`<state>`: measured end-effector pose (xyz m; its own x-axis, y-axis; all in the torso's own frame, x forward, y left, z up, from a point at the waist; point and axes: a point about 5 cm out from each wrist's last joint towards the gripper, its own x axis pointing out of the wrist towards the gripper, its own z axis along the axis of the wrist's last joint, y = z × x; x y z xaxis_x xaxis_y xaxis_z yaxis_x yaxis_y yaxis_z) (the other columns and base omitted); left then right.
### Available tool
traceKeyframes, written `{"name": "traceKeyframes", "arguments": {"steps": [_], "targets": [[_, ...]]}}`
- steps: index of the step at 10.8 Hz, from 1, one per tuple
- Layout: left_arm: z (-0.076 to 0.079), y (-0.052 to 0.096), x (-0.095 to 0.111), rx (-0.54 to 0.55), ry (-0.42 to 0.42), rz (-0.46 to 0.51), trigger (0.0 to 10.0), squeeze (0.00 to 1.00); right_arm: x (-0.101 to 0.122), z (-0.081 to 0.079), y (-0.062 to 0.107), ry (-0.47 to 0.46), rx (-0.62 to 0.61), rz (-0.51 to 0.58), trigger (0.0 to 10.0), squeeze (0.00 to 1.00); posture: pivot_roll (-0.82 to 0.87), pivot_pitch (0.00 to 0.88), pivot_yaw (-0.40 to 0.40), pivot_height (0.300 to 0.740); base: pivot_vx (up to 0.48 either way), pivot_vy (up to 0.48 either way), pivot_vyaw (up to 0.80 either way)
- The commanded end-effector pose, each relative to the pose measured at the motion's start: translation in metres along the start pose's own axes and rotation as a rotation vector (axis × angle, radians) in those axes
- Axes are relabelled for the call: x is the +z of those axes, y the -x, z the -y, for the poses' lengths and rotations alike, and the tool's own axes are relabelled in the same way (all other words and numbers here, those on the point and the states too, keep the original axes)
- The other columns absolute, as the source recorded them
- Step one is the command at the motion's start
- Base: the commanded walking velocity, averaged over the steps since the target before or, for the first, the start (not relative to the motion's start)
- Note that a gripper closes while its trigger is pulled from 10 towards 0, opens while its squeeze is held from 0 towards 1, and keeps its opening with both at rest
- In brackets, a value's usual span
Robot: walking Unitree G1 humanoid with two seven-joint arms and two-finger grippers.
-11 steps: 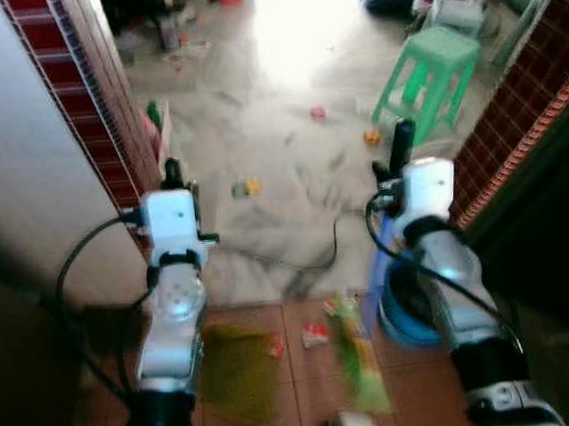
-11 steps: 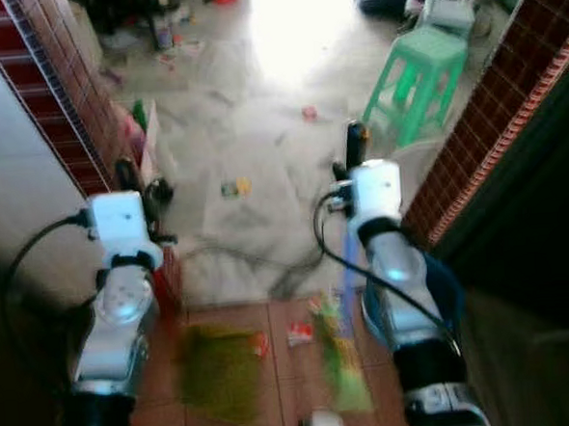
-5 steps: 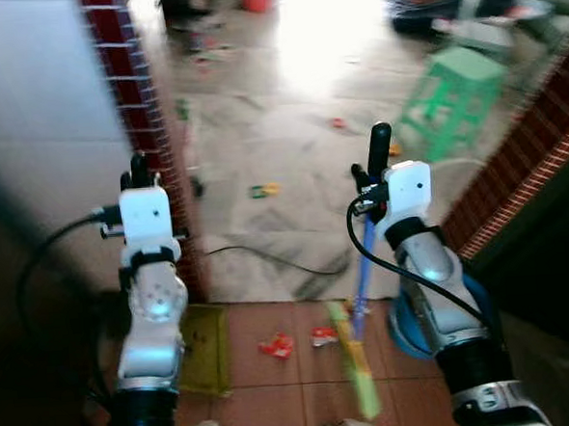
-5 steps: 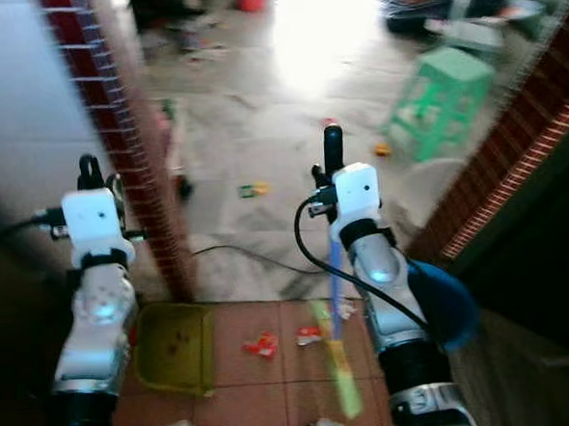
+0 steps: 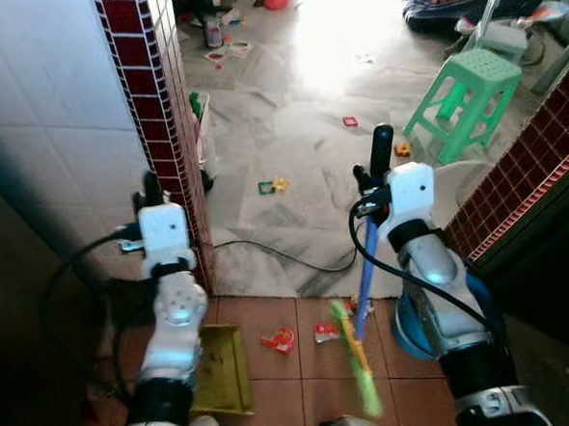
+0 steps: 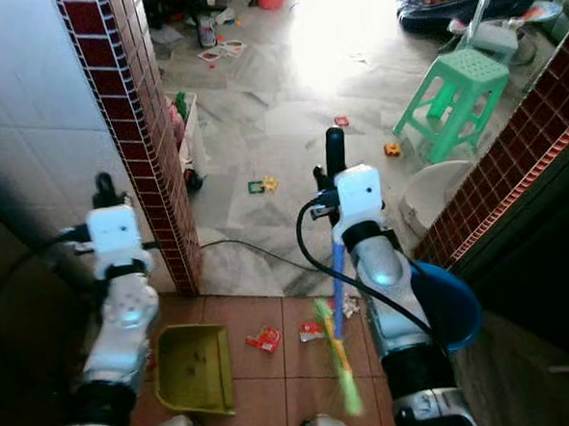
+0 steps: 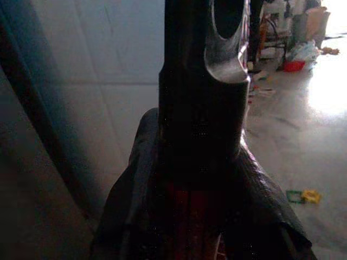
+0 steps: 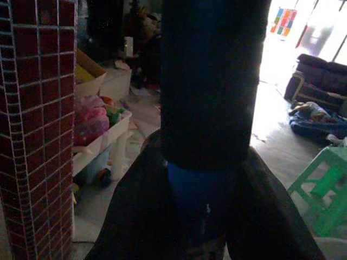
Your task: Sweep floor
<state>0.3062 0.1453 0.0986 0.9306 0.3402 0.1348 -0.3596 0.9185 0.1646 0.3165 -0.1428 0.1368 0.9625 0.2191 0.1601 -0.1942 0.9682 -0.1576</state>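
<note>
Right gripper (image 6: 333,186) clamps broom (image 6: 337,306), handle slanting down toward wrappers (image 6: 265,341); left gripper (image 6: 103,197) probably gripping dustpan (image 6: 193,370) handle.

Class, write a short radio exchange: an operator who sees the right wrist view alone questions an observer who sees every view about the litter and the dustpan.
Operator: I see a blue handle between my fingers. Where is the litter?
Observer: The right gripper holds the broom; two red-and-white scraps lie on the terracotta tiles just to the left of its green bristles.
Operator: And the dustpan?
Observer: The yellow-green dustpan sits on the same tiles, further left, below the left arm and beside the foot of the tiled pillar.
</note>
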Motion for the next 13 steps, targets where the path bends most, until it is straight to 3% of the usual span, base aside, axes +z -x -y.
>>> {"name": "traceKeyframes", "arguments": {"steps": [1, 4, 7, 9, 11, 13], "targets": [[0.008, -0.005, 0.016, -0.006, 0.01, 0.095, 10.0, 0.0, 0.012, 0.005, 0.0, 0.021, -0.003, 0.047, 10.0, 0.0, -0.05, 0.119, -0.067, 0.74, 0.0, 0.0, 0.0], [0.024, -0.007, 0.007, 0.027, 0.028, 0.077, 10.0, 0.0, 0.015, 0.013, 0.016, 0.034, -0.02, 0.028, 10.0, 0.0, -0.1, 0.174, -0.076, 0.74, 0.0, 0.0, 0.0], [0.045, -0.008, -0.001, -0.022, 0.033, 0.026, 10.0, 0.0, 0.019, 0.015, 0.018, 0.004, -0.048, 0.008, 10.0, 0.0, -0.13, 0.205, -0.074, 0.74, 0.0, 0.0, 0.0], [0.059, 0.0, -0.006, -0.06, 0.051, -0.019, 10.0, 0.0, 0.023, 0.014, 0.008, -0.009, -0.049, 0.029, 10.0, 0.0, -0.13, 0.209, -0.074, 0.74, 0.0, 0.0, 0.0], [0.083, 0.019, -0.01, -0.165, 0.142, -0.09, 10.0, 0.0, 0.029, 0.004, -0.011, -0.027, -0.029, 0.066, 10.0, 0.0, -0.11, 0.21, -0.081, 0.74, 0.0, 0.0, 0.0], [0.096, 0.034, -0.02, -0.254, 0.18, -0.163, 10.0, 0.0, 0.035, -0.008, -0.02, -0.053, 0.006, 0.091, 10.0, 0.0, -0.11, 0.201, -0.079, 0.74, 0.0, 0.0, 0.0]]}}
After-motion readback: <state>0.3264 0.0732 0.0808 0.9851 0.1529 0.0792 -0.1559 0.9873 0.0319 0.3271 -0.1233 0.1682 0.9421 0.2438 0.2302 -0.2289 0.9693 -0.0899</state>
